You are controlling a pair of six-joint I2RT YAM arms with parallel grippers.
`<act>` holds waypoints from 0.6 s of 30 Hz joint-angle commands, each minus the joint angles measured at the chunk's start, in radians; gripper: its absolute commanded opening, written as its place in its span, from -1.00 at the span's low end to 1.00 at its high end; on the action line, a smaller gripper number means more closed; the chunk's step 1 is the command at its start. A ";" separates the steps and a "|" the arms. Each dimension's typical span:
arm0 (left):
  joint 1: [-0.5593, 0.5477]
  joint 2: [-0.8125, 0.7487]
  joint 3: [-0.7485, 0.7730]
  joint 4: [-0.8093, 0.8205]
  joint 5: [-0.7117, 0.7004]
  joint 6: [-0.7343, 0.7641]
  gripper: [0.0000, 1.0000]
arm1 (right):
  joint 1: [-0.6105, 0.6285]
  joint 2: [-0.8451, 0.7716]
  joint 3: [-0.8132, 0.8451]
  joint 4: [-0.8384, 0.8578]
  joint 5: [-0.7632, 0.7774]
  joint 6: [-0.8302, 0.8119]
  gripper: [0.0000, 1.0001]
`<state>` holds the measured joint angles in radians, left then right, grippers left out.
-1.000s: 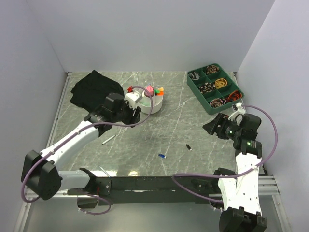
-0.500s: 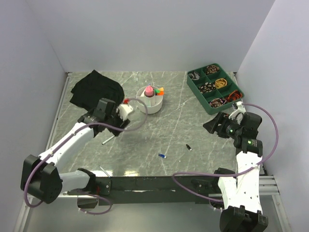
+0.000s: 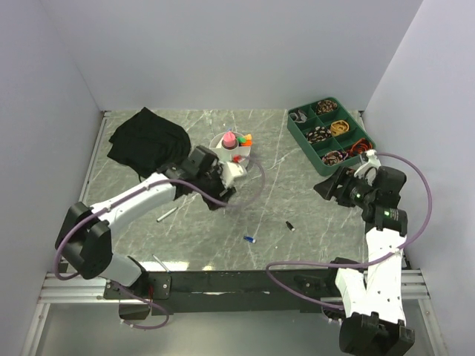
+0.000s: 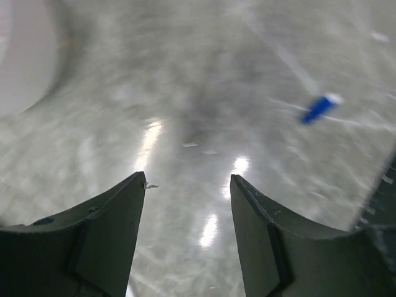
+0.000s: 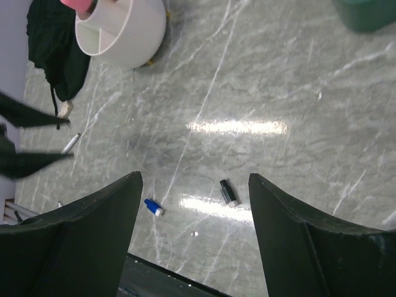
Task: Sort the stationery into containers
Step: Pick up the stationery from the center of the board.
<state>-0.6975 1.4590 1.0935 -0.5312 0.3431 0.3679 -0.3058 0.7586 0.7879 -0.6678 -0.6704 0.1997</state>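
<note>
Step in hand: by my reading, the left arm is heading for a loose item on the near side of the white divided bowl (image 3: pixel 223 158), most likely the small blue piece (image 4: pixel 320 107).
Left gripper (image 4: pixel 189 182): fingers parted with nothing between them; it hangs just on the near side of the bowl, over bare marble-patterned table (image 3: pixel 297 200).
Right gripper (image 5: pixel 195 179): also spread and empty, well to the right of the bowl.
Blue piece: a short blue barrel with a pale tip, lying flat and alone, well to the near side of the bowl and slightly right.
Doing it well: line the fingers up across the barrel rather than along it, come straight down until the tips nearly meet the table, then close slowly. So small and round a piece probably rolls or squirts out if it is nudged first.
Black piece (image 5: pixel 227 192): a stubby dark cap shape with a lighter end, lying to the right of the blue piece and apart from it.
Grey pen (image 3: pixel 167 214): thin, lying to the near left of the bowl.
Bowl contents: a pink-capped bottle (image 3: pixel 230 139) stands upright with an orange highlighter (image 3: pixel 246 138) beside it.
Black fabric bag (image 3: pixel 145 141): slumped to the left of the bowl.
</note>
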 commanded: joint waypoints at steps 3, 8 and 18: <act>0.306 0.018 0.095 0.085 -0.151 -0.080 0.25 | -0.006 -0.041 0.037 0.019 0.012 -0.013 0.55; 0.489 0.028 0.126 0.024 -0.125 0.051 0.23 | -0.006 -0.056 -0.021 0.065 0.000 0.026 0.54; 0.642 -0.043 -0.017 -0.007 -0.148 0.186 0.22 | -0.006 -0.005 0.011 0.042 0.014 -0.014 0.54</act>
<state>-0.1333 1.4738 1.1038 -0.5133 0.1936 0.5064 -0.3058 0.7307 0.7498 -0.6373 -0.6655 0.2192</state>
